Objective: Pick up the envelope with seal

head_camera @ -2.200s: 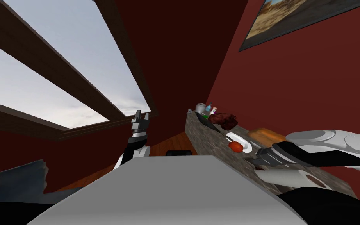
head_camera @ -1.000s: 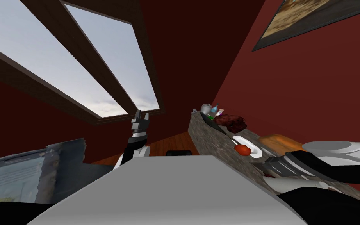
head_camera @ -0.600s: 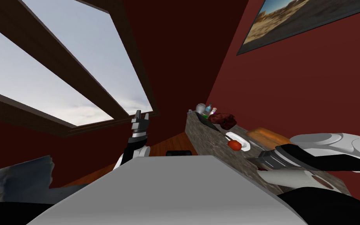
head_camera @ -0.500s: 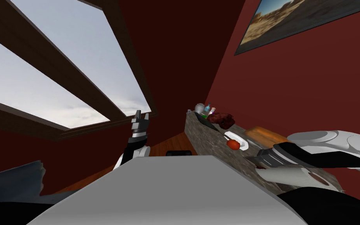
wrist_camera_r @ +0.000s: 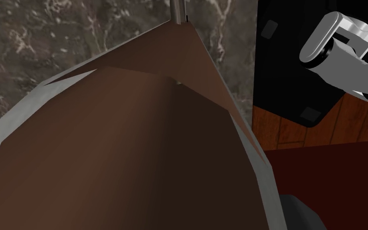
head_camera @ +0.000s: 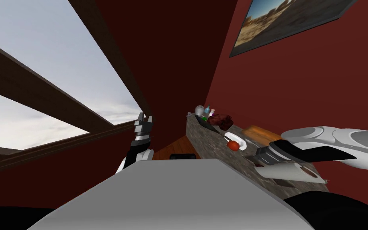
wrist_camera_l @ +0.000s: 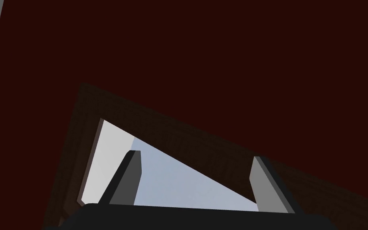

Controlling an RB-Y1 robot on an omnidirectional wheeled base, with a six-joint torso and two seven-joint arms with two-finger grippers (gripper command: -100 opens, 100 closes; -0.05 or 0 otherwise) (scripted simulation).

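With the right gripper (head_camera: pixel 255 159) pinched shut on the white envelope (head_camera: pixel 283 171) just above the counter's (head_camera: pixel 204 136) near edge, lift slowly and straight up with a firm pinch, while the left gripper (head_camera: pixel 145 117) hangs wide open, well away from the counter.

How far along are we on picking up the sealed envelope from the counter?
Done: the right claw is at the envelope over the stone counter; its brown face sits close in the right wrist view. In hand: the grasp, though I cannot tell if it is clamped or raised. Left: a clear lift off the counter. The left claw is open, held up and idle.
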